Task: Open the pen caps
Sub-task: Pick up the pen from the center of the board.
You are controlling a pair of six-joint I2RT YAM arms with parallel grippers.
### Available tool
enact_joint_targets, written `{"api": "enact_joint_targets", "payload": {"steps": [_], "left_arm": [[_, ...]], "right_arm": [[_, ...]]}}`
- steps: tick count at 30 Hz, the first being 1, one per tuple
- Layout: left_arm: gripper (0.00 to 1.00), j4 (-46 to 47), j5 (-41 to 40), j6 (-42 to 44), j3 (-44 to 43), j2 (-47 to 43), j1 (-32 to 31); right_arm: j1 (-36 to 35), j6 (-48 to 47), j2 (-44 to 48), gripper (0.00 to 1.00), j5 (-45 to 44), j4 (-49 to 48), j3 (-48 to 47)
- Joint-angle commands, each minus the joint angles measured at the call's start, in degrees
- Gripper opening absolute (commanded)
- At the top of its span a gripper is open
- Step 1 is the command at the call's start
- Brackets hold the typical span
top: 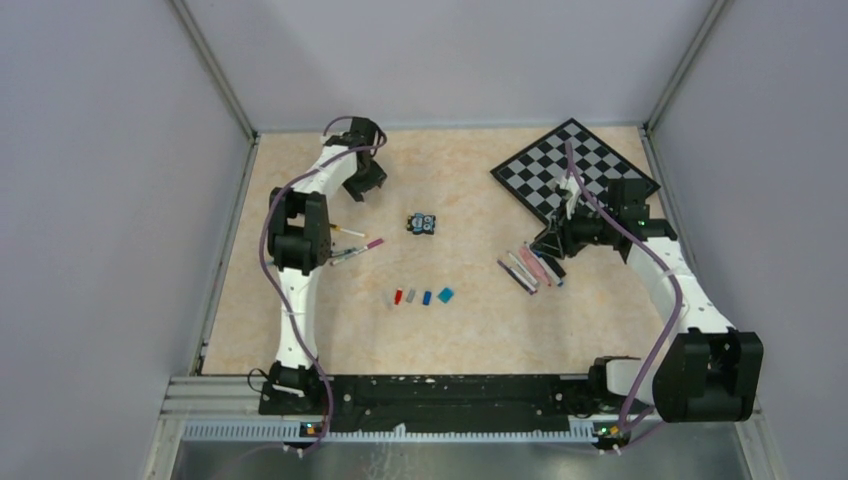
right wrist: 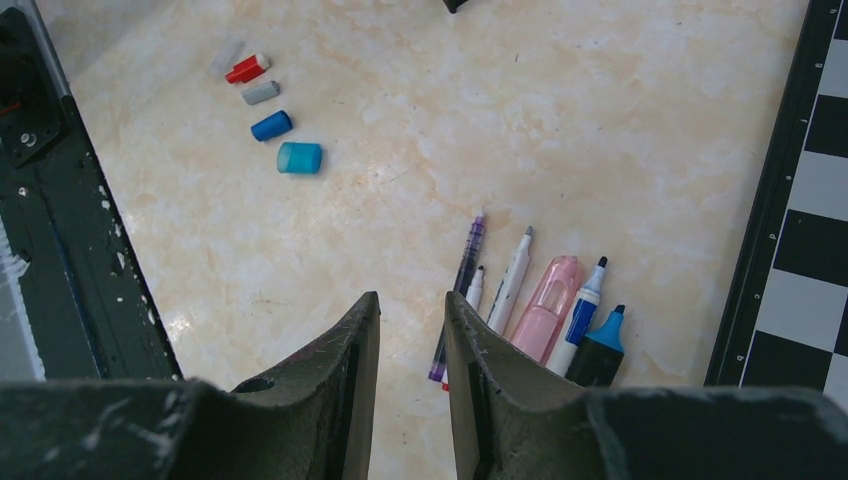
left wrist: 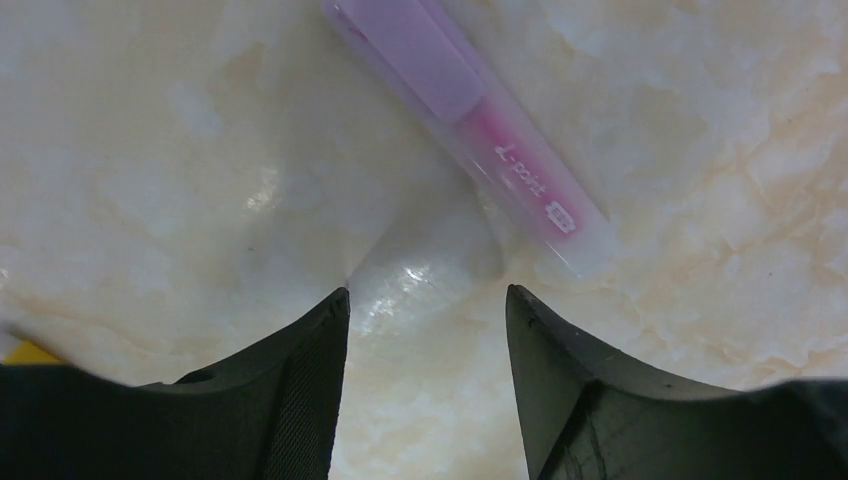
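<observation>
Left gripper (left wrist: 427,290) parted, empty, just short of pink pen (left wrist: 500,150), right gripper (right wrist: 412,297) narrowly parted beside uncapped pens (right wrist: 545,305) near chessboard (right wrist: 800,250) edge, open tabletop (right wrist: 400,150) toward loose pen caps (right wrist: 271,126)

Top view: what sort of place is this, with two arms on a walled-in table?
Probably a robotics lab test cell: plain walls box in the table, two arms are bolted at its near edge, and pens, loose caps and a chessboard lie on it.
</observation>
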State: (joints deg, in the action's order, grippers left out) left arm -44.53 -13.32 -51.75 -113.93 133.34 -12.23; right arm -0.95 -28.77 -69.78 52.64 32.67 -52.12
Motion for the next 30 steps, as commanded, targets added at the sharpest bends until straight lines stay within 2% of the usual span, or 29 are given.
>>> {"api": "enact_joint_targets", "payload": {"steps": [1,6,9,16,21,25,30], "left_arm": [[0.63,1.9,1.3,1.3,-2.4,-0.9,1.5],[0.64,8.0,6.9,4.3,-0.2,-1.9,2.2],[0.65,10.9,7.9,3.1,1.7,-2.3,2.8],[0.66,2.5,4.0,-3.6,-6.4,2.9,3.7],[0.66,2.4,4.3,-4.7,-7.9,4.1,3.9],[0.62,0.9,5.8,-4.1,-11.3,6.4,4.3],[0.56,2.4,7.8,-3.1,-10.8,6.5,4.8]], "right_arm": [[-0.2,-0.1,1.8,0.29,1.9,-1.4,0.3],[-1.3,-0.1,1.6,0.29,1.1,-1.6,0.4],[-1.4,-0.1,1.4,0.29,0.9,-1.6,0.4],[-1.5,-0.1,1.3,0.29,0.7,-1.7,0.7],[-1.5,-0.1,1.2,0.29,0.7,-1.9,0.7],[-1.7,-0.1,1.2,0.29,0.6,-1.8,0.7],[-1.8,-0.2,1.4,0.29,0.5,-1.8,0.7]]}}
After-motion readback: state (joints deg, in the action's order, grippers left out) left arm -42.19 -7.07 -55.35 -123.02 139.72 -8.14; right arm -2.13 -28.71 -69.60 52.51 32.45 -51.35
